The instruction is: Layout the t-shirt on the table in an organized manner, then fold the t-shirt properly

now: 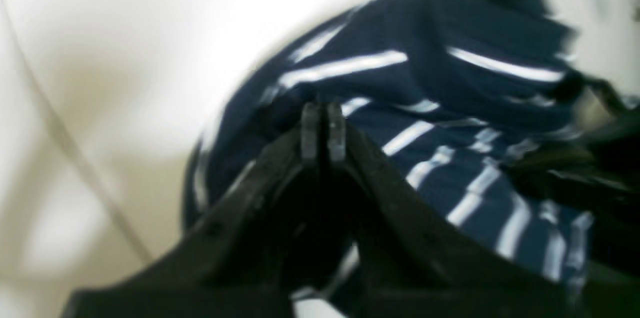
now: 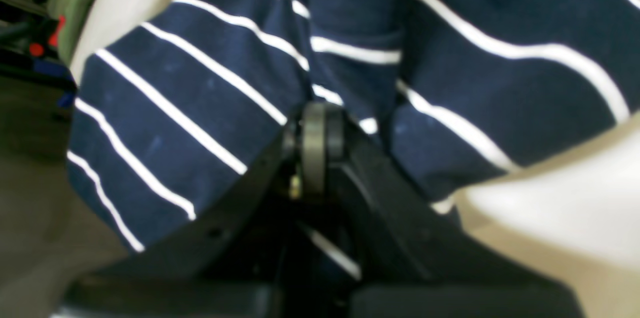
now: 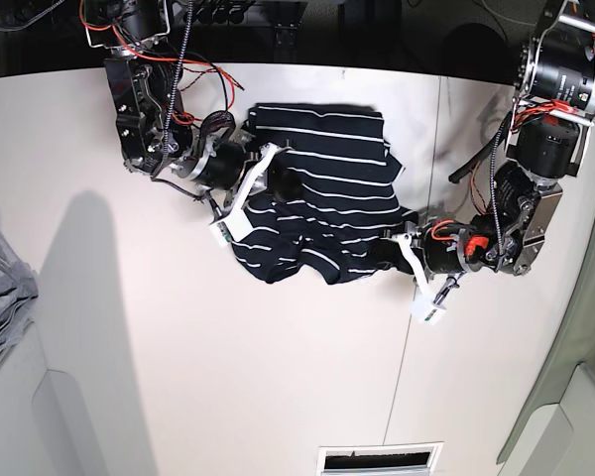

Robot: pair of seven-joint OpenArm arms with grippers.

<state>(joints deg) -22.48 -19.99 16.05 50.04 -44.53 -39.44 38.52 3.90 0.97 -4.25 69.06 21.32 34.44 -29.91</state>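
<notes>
Closest to our left wrist camera sat the left gripper (image 1: 323, 130), its two black fingers pressed together with no gap we could see, and the t-shirt (image 1: 450, 123) spread behind it toward two o'clock. That picture was blurred, so we could not make out cloth between the tips; in the base view the same gripper (image 3: 397, 250) lay at the shirt's four o'clock edge, right against the fabric. Whether it pinched a fold there we cannot tell.

Our right gripper (image 2: 315, 130) was likewise closed, tips met, with navy striped cloth bunched directly above and around them. From the base view it (image 3: 274, 181) sat on the shirt's nine o'clock side, overlapping the fabric; a firm grip was not plain to us.

We saw the t-shirt (image 3: 322, 198) lying mostly flat on the table (image 3: 178, 347), at about twelve o'clock of the tabletop, between the two arms, its white stripes running unevenly only through the wrinkled lower part. At nine o'clock of the base view, off the table's edge, lay a grey cloth (image 3: 2, 288).
</notes>
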